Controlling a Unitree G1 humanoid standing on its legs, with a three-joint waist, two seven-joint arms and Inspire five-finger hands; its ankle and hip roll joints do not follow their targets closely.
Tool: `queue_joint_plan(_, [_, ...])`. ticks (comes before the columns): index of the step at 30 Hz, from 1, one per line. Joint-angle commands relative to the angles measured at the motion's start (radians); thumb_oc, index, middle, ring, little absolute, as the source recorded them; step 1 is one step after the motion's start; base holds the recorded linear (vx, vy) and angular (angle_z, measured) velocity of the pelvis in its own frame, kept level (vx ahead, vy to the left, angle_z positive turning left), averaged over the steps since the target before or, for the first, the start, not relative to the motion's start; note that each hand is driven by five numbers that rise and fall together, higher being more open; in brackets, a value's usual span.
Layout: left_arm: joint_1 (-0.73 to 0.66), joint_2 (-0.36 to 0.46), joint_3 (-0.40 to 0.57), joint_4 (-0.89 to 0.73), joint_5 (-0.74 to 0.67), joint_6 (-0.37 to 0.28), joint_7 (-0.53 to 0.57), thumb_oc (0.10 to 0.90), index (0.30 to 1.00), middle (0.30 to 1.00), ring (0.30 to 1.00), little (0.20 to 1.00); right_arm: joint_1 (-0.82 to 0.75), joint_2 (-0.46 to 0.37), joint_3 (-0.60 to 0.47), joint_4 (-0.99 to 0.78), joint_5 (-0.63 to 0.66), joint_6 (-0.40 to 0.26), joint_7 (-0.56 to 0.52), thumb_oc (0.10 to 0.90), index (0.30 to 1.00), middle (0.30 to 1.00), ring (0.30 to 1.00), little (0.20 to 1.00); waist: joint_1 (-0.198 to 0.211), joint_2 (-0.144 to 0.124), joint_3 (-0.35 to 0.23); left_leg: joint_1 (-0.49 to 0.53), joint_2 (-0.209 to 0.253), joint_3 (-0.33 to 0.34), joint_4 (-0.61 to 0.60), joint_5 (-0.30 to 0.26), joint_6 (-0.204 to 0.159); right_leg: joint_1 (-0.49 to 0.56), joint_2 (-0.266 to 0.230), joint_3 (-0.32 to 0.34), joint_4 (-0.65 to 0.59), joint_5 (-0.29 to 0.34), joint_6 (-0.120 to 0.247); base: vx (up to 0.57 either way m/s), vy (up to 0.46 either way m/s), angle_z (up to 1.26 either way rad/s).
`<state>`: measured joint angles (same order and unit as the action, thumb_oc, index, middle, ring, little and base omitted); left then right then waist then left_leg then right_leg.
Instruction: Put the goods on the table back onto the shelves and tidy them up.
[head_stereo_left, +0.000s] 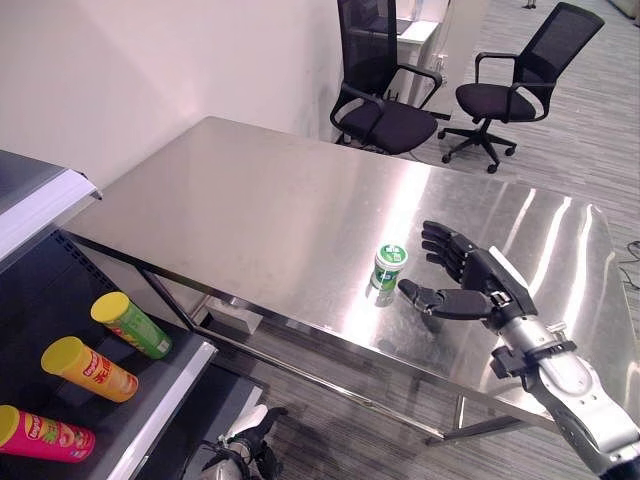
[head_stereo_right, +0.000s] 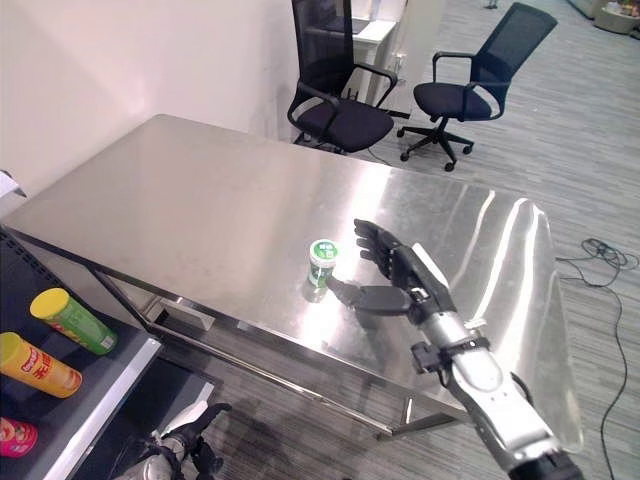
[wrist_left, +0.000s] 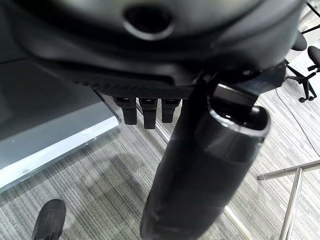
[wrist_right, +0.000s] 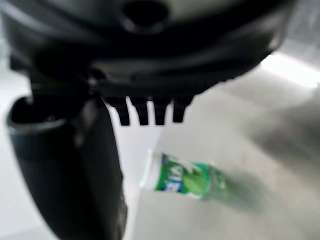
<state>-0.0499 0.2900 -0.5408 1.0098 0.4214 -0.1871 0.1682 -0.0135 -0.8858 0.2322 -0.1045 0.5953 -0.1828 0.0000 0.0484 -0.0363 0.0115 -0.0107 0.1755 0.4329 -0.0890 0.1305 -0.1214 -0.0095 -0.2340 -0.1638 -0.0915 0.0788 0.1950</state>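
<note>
The right hand (head_stereo_left: 463, 285) hovers palm-sideways over the shiny steel counter (head_stereo_left: 260, 210), fingers spread and thumb extended, just at 3 o'clock of the small green-and-white cup (head_stereo_left: 389, 267), which stands upright, untouched. The left hand (head_stereo_left: 248, 445) hangs low at 7 o'clock, fingers relaxed.

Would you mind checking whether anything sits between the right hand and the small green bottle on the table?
Nothing visible does. The right hand is open just beside the green bottle, which stands upright on the steel table, with only bare tabletop between them. The thumb reaches toward the bottle's base.
</note>
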Motion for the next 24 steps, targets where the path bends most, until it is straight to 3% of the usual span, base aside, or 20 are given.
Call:
queue_joint_plan(1, [-0.09, 0.006, -0.005, 0.003, -0.026, -0.016, 0.01, 0.8, 0.9, 0.9, 0.9, 0.9, -0.122, -0.042, -0.035, -0.07, 0.073, -0.071, 0.014, 0.8, 0.9, 0.9, 0.9, 0.9, 0.035, -0.063, -0.022, 0.064, 0.039, 0.016, 0.002, -0.075, -0.032, 0.029, -0.043, 0.006, 0.047, 0.0, 0.038, 0.0, 0.0, 0.0])
queue_joint_plan(13, [-0.087, 0.0, -0.031, 0.011, -0.032, -0.012, 0.003, 0.8, 0.9, 0.9, 0.9, 0.9, -0.267, -0.084, 0.09, 0.045, 0.071, -0.024, 0.019, 0.8, 0.9, 0.9, 0.9, 0.9, 0.057, -0.074, -0.021, 0.067, 0.034, 0.011, 0.002, -0.082, -0.03, 0.036, -0.047, -0.001, 0.045, 0.008, 0.044, 0.01, 0.005, 0.03])
queue_joint_plan(24, [-0.08, 0.005, -0.048, 0.001, -0.026, -0.005, 0.005, 0.8, 0.9, 0.9, 0.9, 0.9, -0.393, -0.049, 0.202, 0.15, 0.076, 0.008, 0.007, 0.8, 0.9, 0.9, 0.9, 0.9, 0.078, -0.079, -0.016, 0.071, 0.033, 0.01, 0.002, -0.088, -0.027, 0.041, -0.049, -0.002, 0.039, 0.012, 0.045, 0.0, 0.0, 0.0])
